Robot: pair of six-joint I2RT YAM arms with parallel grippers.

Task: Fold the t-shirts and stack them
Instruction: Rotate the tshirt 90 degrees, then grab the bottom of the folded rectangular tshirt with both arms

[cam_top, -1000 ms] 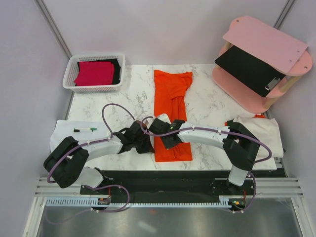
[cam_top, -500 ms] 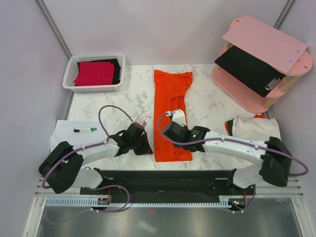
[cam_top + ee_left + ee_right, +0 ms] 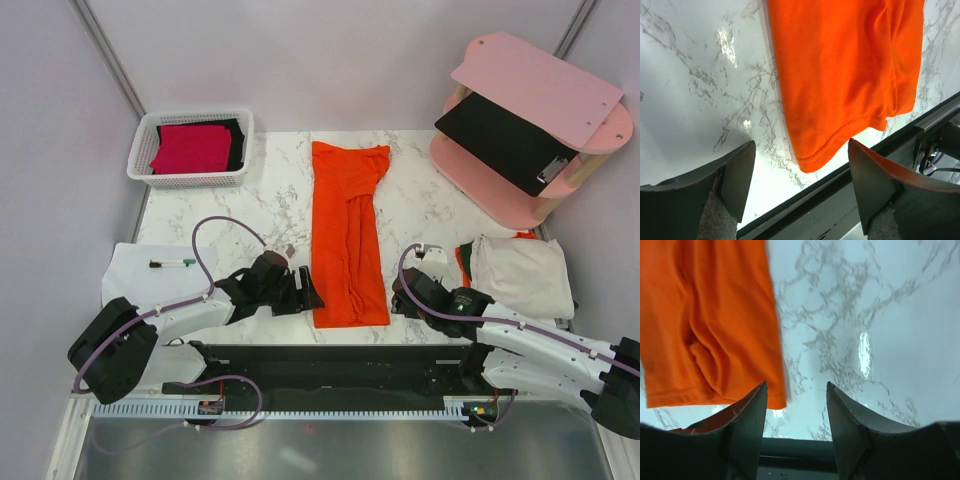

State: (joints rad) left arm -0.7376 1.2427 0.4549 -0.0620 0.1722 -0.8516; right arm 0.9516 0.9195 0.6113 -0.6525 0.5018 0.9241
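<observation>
The orange t-shirt (image 3: 347, 240) lay folded into a long narrow strip down the middle of the marble counter (image 3: 440, 215), collar end far and hem near the counter's near edge. The left end effector (image 3: 800, 150) sat low just left of the shirt's near-left corner, with its fingers spread wide and holding nothing. In its wrist view the hem corner showed in the gap beyond them. The right end effector (image 3: 796, 385) was near the shirt's near-right corner, also spread and empty, mostly over bare marble with the hem corner off to its left. Whether either touched the cloth could not be told. At the far left a white basket (image 3: 190, 180) held a folded crimson t-shirt (image 3: 190, 148) on top of a black t-shirt (image 3: 236, 140). At the far right a black clipboard (image 3: 505, 140) rested on a pink shelf (image 3: 535, 75).
</observation>
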